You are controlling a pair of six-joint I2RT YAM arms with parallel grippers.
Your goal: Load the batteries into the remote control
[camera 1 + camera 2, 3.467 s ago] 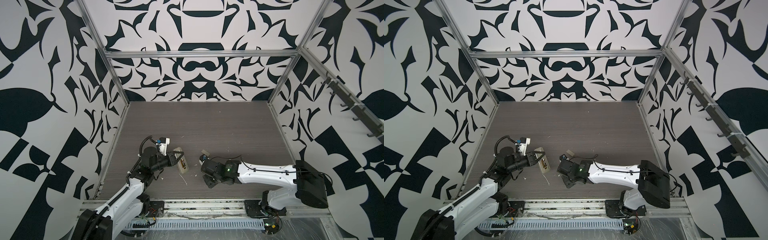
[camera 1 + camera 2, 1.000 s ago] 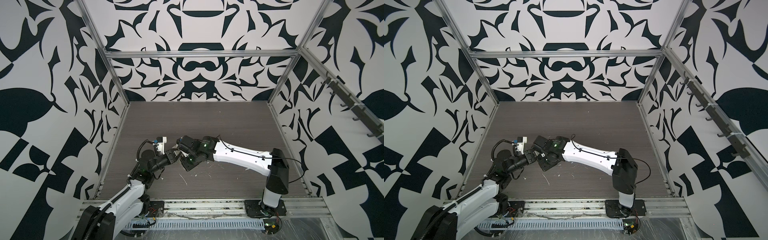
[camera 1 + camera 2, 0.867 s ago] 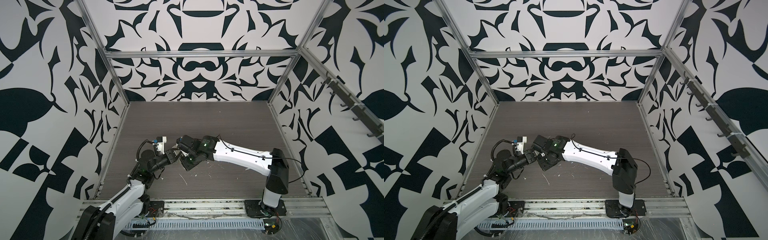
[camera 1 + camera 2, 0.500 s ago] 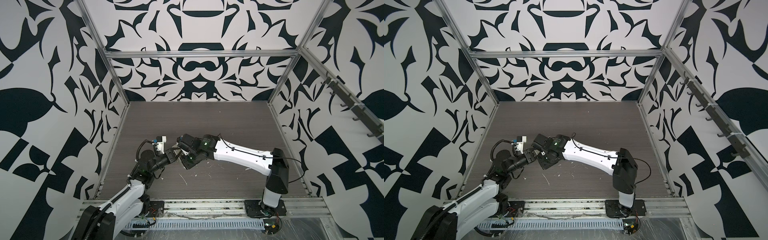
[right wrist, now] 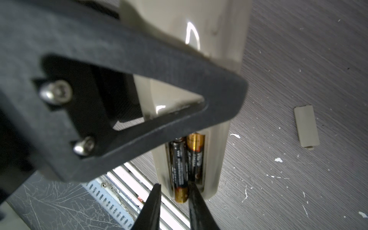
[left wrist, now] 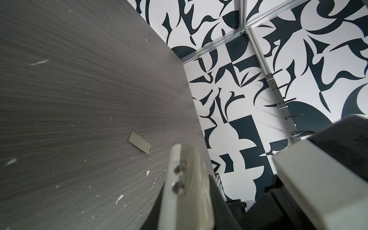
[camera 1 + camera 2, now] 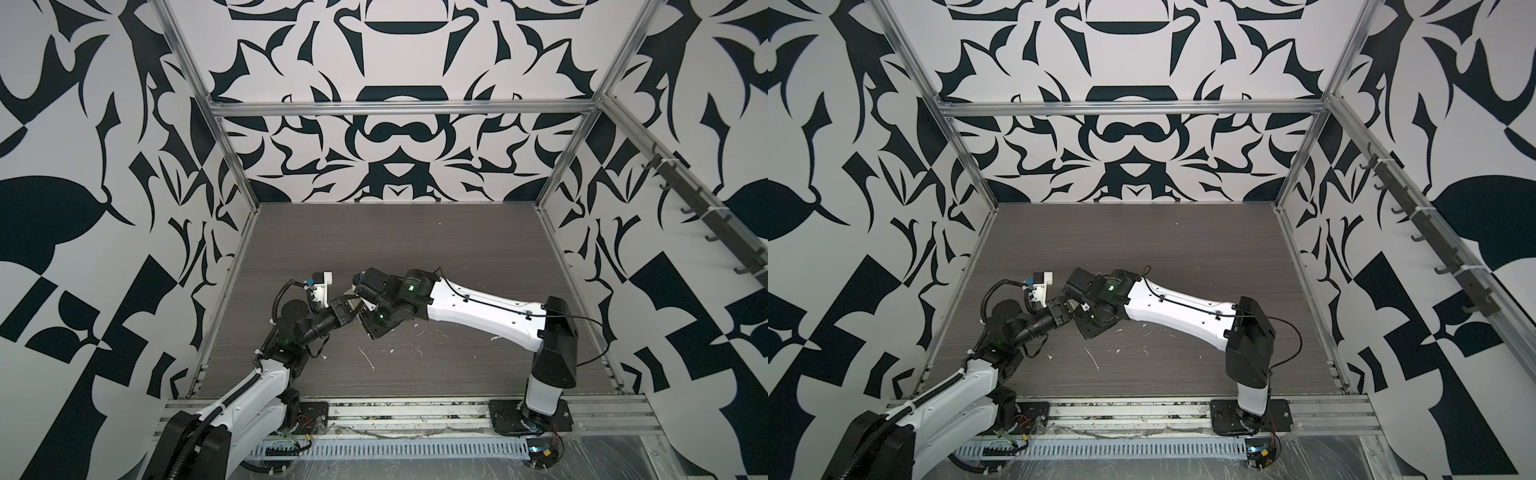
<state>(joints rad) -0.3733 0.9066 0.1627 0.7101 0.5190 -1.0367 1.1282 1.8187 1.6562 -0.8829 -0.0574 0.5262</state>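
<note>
while left hand (image 7: pixel 348 309) pinches remote control (image 5: pixel 218 155), right hand (image 5: pixel 173 199) spread slightly at batteries (image 5: pixel 179 159) — cover (image 5: pixel 306 127) well apart.

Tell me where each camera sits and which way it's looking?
Both top views: high at the front, looking down on the table; left arm, right arm and left pincer show.
Left wrist: on the left arm, facing across the table toward a loose cover; both pincer fingers show.
Right wrist: on the right arm, facing the remote and batteries; right pincer tips show.
Shared: both wrist views catch the cover.
</note>
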